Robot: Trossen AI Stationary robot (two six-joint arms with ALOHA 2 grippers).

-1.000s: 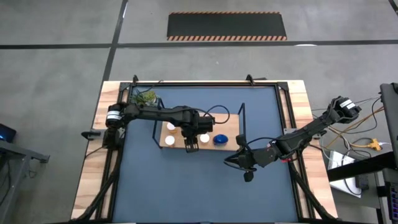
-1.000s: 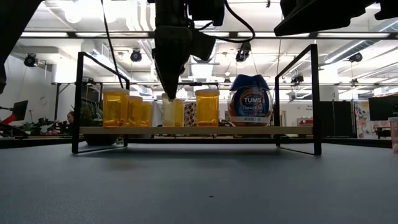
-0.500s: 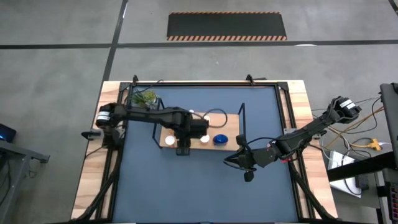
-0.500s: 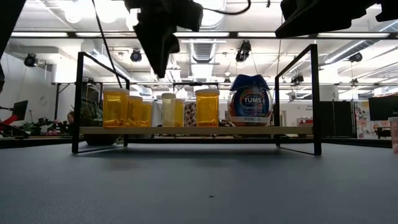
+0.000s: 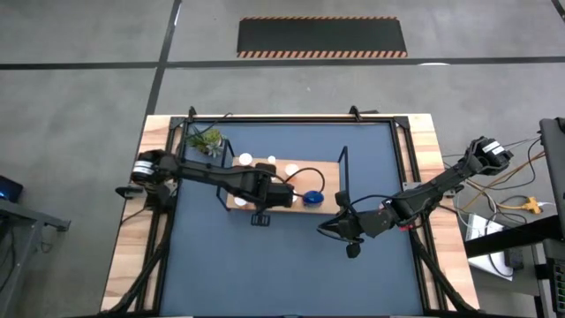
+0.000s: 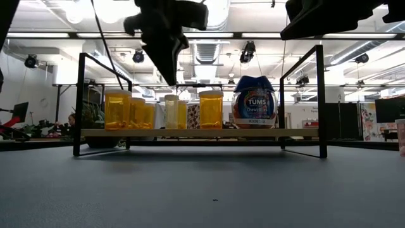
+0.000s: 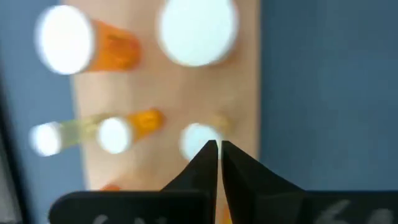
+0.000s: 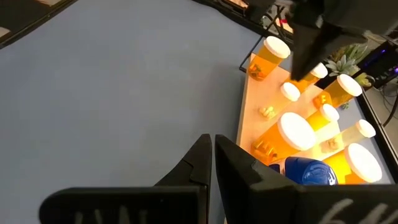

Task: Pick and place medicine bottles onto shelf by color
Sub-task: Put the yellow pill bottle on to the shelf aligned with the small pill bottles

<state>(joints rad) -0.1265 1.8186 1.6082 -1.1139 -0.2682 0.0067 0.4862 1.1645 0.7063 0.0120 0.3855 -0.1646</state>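
Blue mat (image 5: 282, 256); shelf (image 5: 328, 170) partly behind left gripper (image 5: 260, 217).

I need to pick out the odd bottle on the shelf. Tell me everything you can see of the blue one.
The blue bottle is the widest on the shelf, squat and rounded with a blue cap, its colourful label reading TUMS. It stands upright on the light-wood board at the right end of the row as the low view shows it, beside an orange bottle. From above only its blue top shows. Neither pincer touches it.
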